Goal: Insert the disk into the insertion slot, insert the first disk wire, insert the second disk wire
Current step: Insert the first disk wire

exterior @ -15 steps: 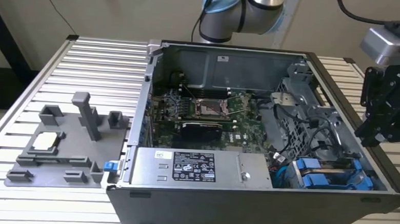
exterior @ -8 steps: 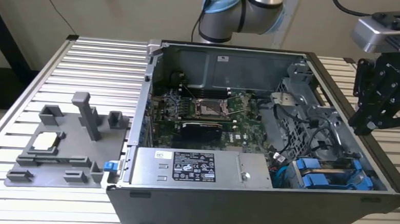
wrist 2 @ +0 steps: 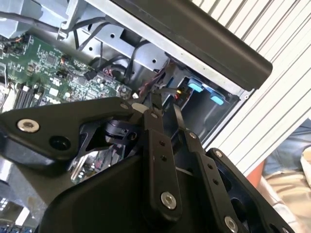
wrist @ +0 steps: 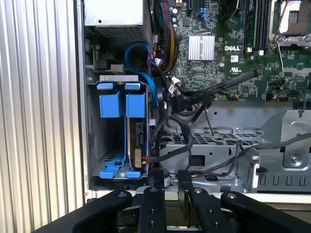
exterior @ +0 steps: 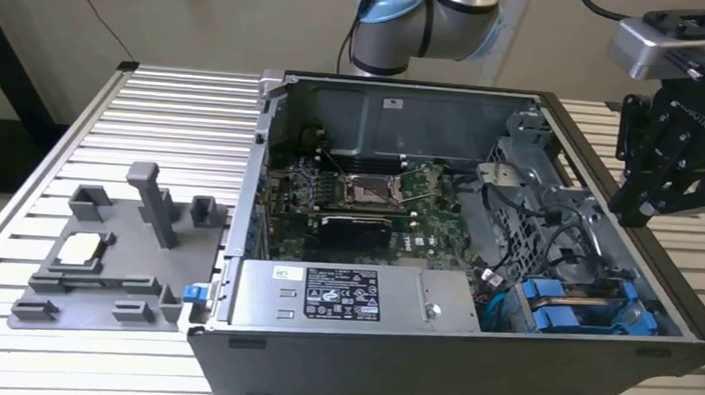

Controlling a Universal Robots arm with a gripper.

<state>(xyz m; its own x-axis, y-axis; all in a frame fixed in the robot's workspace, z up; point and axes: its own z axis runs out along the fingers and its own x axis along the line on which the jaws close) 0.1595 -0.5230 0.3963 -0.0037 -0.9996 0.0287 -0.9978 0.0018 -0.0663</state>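
First wrist view: black jointed claw [wrist: 170,175] narrowly parted, empty, beside sheet-metal case [wrist: 81,121]

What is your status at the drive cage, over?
Fingers open, empty, by the case wall. Cage has two blue-fronted bays, side by side, only one holding a drive. Black cables crowd beside it.

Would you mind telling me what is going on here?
A robot arm is working at an open PC case on a slatted table. Its claw hangs open and empty above the case's edge, near the drive cage. The disk sits in the cage in a blue carrier; whether it is wired up, I cannot tell.
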